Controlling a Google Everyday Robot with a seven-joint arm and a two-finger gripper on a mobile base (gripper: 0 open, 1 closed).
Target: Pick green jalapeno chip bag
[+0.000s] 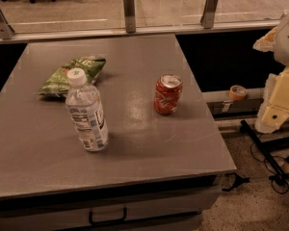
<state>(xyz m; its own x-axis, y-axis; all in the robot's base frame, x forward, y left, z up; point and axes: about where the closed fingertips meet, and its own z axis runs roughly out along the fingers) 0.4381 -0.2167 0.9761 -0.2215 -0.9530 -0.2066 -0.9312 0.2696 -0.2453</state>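
The gray table (135, 153) fills most of the camera view. Three items stand or lie on its top.

1. The green jalapeno chip bag (72, 74) lies flat in the far-left part of the table. Its long axis runs from near-left to far-right. The surface is crinkled and shiny.
2. The water bottle (86, 114) stands upright, just nearer than the bag. It has a white cap and a printed label. In this view the cap overlaps the near edge of the bag; whether the two touch cannot be told.
3. The soda can (167, 94), orange-red, stands upright right of centre, well apart from both the bag and the bottle.

The gripper (278, 105) is at the right edge of the view, beyond the right edge of the table and over the floor. The cream-coloured part seen there is probably its body; the arm runs out of view above it. The gripper is open. It holds nothing that can be seen, and it is well apart from the bag.

A tape roll (238, 92) rests on a low ledge between the table and the gripper. Black cables (274, 162) lie on the floor at the near right. A drawer handle (107, 219) shows on the near face of the table.
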